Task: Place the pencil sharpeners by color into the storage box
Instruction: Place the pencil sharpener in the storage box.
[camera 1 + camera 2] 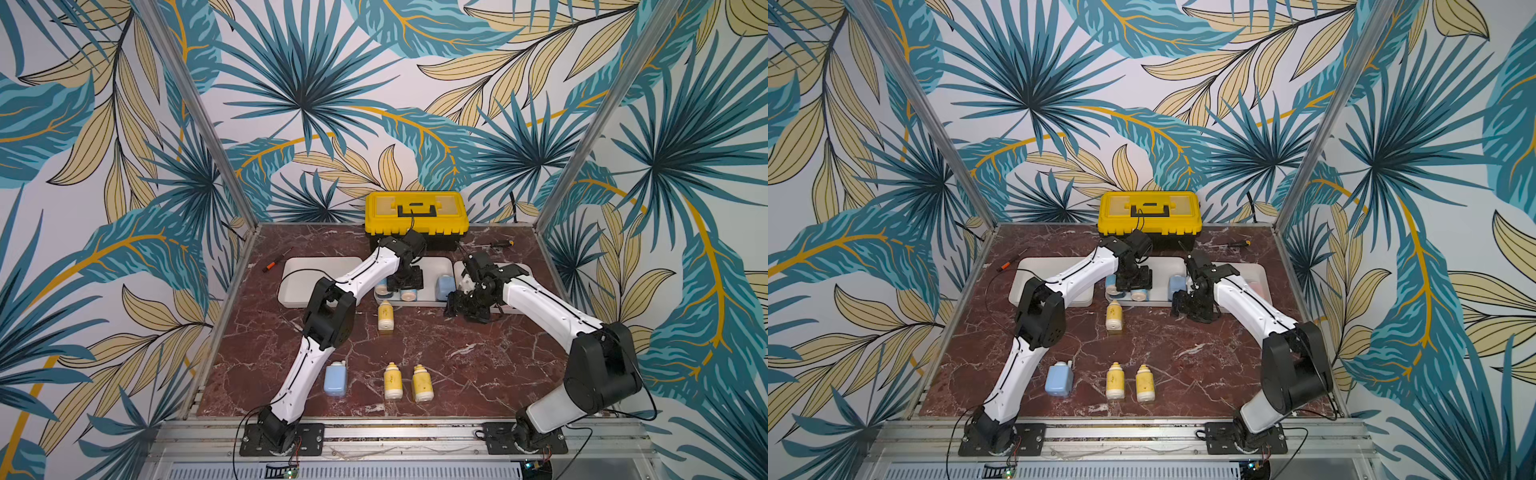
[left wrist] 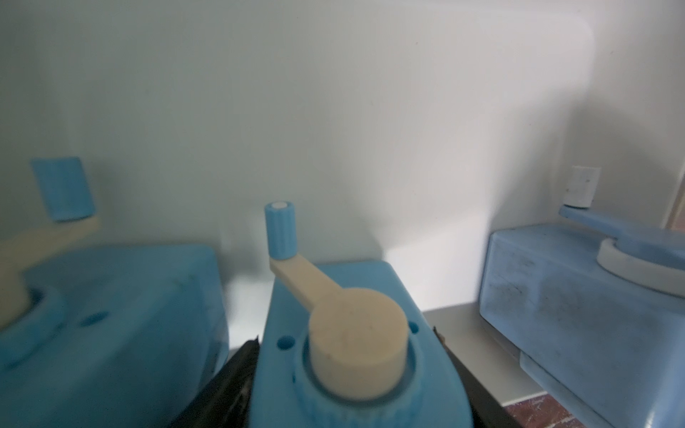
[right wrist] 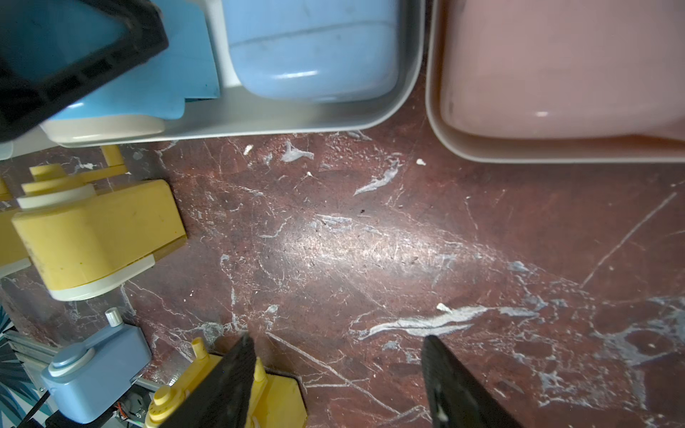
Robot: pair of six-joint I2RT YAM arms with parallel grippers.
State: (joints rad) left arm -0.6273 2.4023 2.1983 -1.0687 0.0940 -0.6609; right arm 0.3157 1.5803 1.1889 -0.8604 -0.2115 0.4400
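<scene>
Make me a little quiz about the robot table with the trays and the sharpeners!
1. How many white trays stand on the table?
2. True or false: the right gripper is open and holds nothing.
3. The sharpeners in the middle tray are: A pink, B blue, C yellow.
Key: 1 three; 2 true; 3 B.

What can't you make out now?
Grip of the left gripper: its wrist hides the jaws in both top views; left wrist view crops fingers beside the blue sharpener.
Count in the right tray: right arm overlaps it in both top views; right wrist view crops the pink sharpener.
Count in the middle tray: left gripper overhangs it.
</scene>
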